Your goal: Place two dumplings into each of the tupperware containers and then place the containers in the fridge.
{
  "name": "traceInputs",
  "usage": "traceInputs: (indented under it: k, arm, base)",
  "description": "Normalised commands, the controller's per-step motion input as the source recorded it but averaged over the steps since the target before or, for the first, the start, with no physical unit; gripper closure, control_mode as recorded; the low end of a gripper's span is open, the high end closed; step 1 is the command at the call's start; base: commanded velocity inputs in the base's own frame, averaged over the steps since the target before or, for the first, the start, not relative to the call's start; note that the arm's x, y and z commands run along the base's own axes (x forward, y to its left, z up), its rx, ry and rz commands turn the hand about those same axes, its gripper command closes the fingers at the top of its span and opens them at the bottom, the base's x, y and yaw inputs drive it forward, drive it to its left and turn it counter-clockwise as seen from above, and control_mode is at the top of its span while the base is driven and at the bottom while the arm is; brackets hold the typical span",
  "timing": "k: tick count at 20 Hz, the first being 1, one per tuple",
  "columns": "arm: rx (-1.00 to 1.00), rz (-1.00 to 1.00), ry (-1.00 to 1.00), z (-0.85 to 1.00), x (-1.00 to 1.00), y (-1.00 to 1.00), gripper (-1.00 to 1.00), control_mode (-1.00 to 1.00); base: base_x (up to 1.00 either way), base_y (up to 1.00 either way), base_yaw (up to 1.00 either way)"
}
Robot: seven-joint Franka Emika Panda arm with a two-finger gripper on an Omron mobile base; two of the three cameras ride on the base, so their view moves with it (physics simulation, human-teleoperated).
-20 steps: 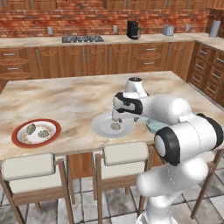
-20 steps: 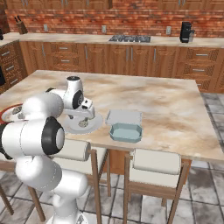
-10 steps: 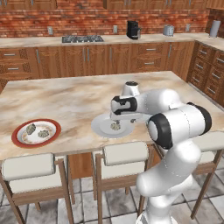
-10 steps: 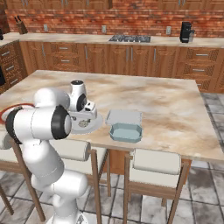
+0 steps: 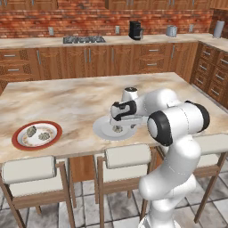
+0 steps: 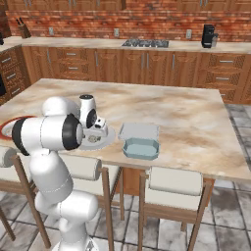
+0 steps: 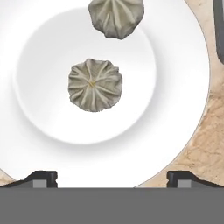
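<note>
Directly above the grey plate (image 5: 107, 130), the gripper (image 7: 111, 177) hangs with its jaws spread wide and nothing between them. In the hand view one dumpling (image 7: 95, 85) lies in the plate's middle, ahead of the fingertips (image 7: 41, 177) and clear of them, and a second dumpling (image 7: 116, 16) lies just beyond it at the top edge, near but apart. Beside the plate, away from the arm's base, the teal container (image 6: 141, 148) sits by the island's near edge, and the pale container (image 6: 139, 131) touches its far side. Well apart from the grey plate, toward the other end of the island (image 5: 67, 98), the red plate (image 5: 18, 141) carries two more dumplings (image 5: 31, 131), (image 5: 44, 136) side by side.
</note>
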Motion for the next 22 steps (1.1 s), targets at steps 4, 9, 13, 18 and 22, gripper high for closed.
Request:
traceInputs:
  k: [4,9,13,18,22]
  arm:
    - [0.0,0.0,0.0,-0.17,0.02,0.01,-1.0,-1.0]
    - [0.01,0.0,0.0,-0.23,0.42,0.07,-1.0,-1.0]
    - [0.0,0.0,-0.01,-0.15,0.41,0.05,-1.0,-1.0]
    - [0.0,0.0,0.0,0.0,0.37,0.02,-1.0,-1.0]
    - [0.0,0.0,0.0,-0.05,0.19,0.18,-1.0,-1.0]
  base:
    - [0.0,0.0,0.0]
    - [0.0,0.0,0.0]
    - [0.0,0.0,0.0]
    - [0.0,0.0,0.0]
    - [0.0,0.0,0.0]
